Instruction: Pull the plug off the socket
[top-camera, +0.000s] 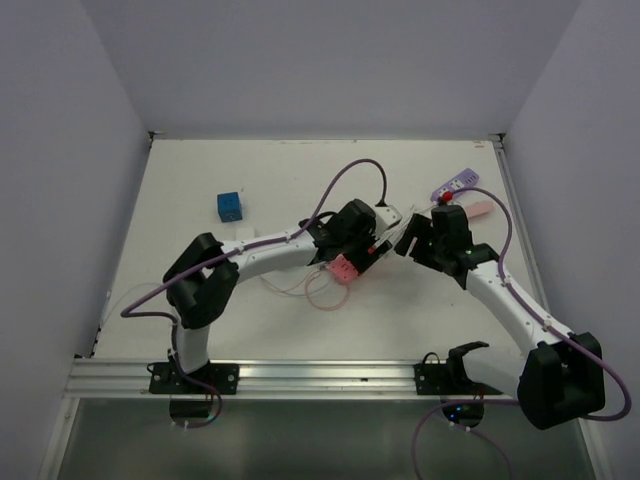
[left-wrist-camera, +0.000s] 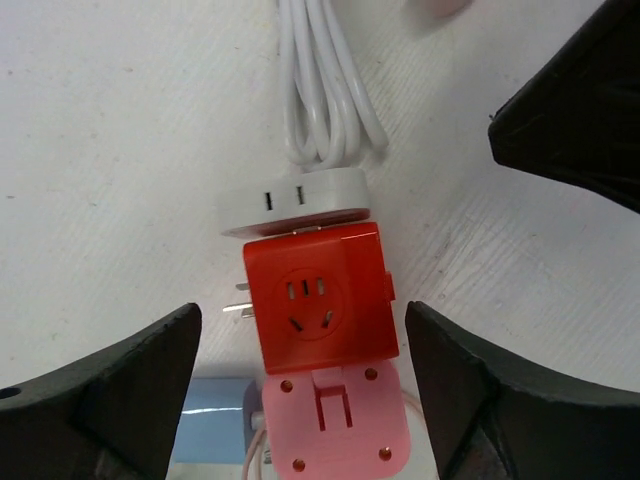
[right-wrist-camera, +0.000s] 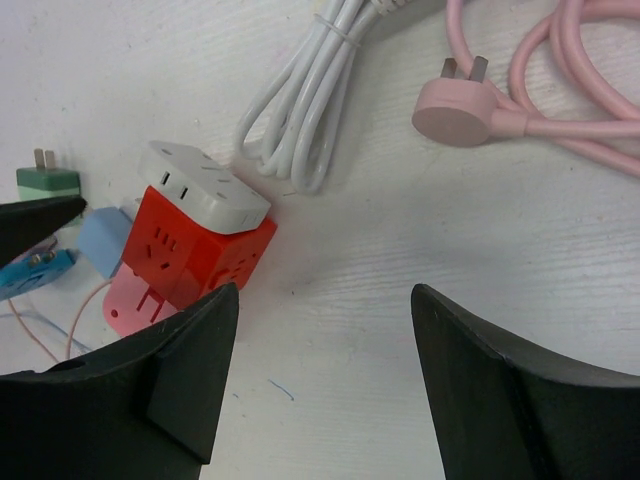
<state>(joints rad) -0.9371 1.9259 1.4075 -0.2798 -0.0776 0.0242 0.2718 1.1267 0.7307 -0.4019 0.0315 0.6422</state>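
White plug (left-wrist-camera: 296, 203) sits seated on the far face of the red socket cube (left-wrist-camera: 318, 300), flat against it with only a thin seam showing between them; its side shows small slots; a separate white cable (left-wrist-camera: 325, 90) lies beyond it in a bundled loop on the table (top-camera: 200, 180). Two metal prongs (left-wrist-camera: 238, 311) stick out of the cube's left side; a pink block (left-wrist-camera: 335, 420) lies against the cube's near face, with a pale blue piece (left-wrist-camera: 215, 420) just beside it.

Left gripper (left-wrist-camera: 303, 320) is spread wide, one finger on each side of the red cube, both apart from it and gripping nothing; right gripper (right-wrist-camera: 325, 300) is also spread wide and holds nothing, hanging over bare table just beside the cube and the plug, which lie to the left in its wrist view.

A pink plug (right-wrist-camera: 455, 108) with its pink cable (right-wrist-camera: 570, 70) lies well apart from the cube, prongs pointing away; a green adapter (right-wrist-camera: 47, 180) stands near the cube's other side. In the top view both arms meet near the middle of the table; a blue cube (top-camera: 229, 207) lies well off to the left and a purple power strip (top-camera: 455, 183) lies near the far right.
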